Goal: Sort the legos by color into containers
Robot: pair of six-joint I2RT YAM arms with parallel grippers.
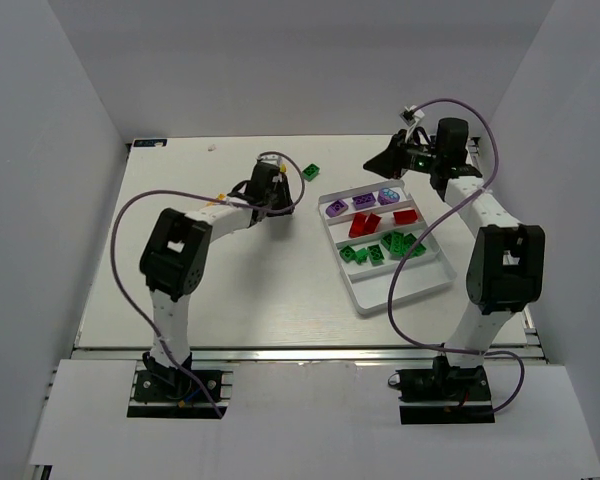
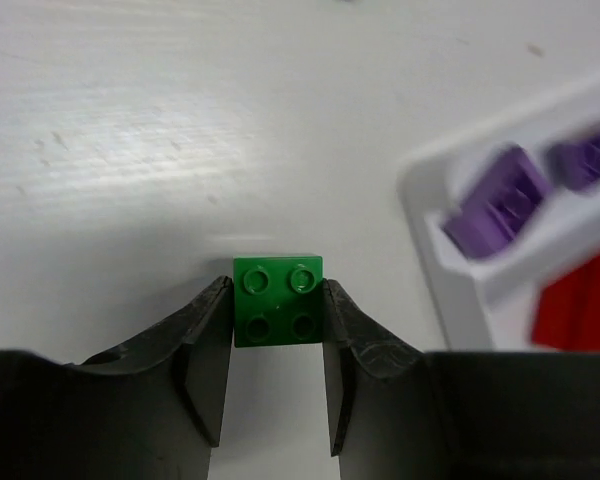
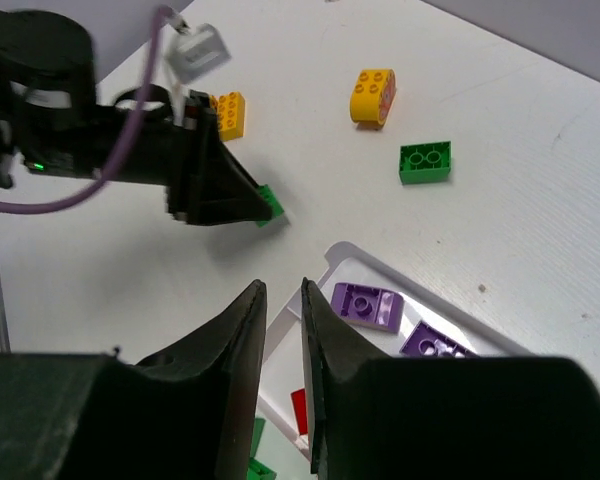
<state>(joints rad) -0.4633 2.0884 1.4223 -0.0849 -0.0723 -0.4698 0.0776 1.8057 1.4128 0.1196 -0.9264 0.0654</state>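
Observation:
My left gripper (image 2: 277,290) is shut on a small green four-stud lego (image 2: 277,300), low over the white table just left of the tray (image 2: 435,250). In the right wrist view that lego (image 3: 270,205) pokes out of the black fingers. The tray (image 1: 408,285) holds purple legos (image 1: 363,203) in its far compartment, red ones (image 1: 365,224) beside them and then green ones (image 1: 385,247); its near compartment is bare. My right gripper (image 1: 372,164) hangs above the tray's far corner. Its jaws (image 3: 280,290) stand a narrow gap apart with nothing between them.
A loose green lego (image 1: 311,171) lies on the table behind the left gripper and shows again as a green lego (image 3: 425,162) in the right wrist view. Two yellow-orange legos (image 3: 230,113) (image 3: 372,97) lie to the left of that loose one. Grey walls enclose the table.

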